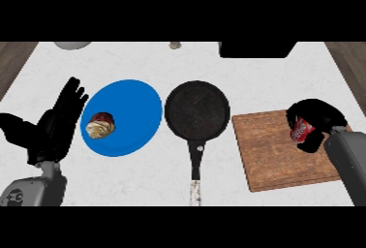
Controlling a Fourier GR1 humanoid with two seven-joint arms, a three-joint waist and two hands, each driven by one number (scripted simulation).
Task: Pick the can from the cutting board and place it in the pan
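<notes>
- Presently the can (301,130) sits on the right half of the cutting board (275,155), with the right hand (314,116) curled round its side.
- Judged by its look, the can is light, stiff and smooth-walled, so it may slip; the middle of its wall is the best place to hold it.
- Its goal, the pan (197,109), lies just left of the board, mid-worktop.
- Resting near the worktop's left edge, the left hand (57,123) is spread, beside a blue plate (132,104).
</notes>
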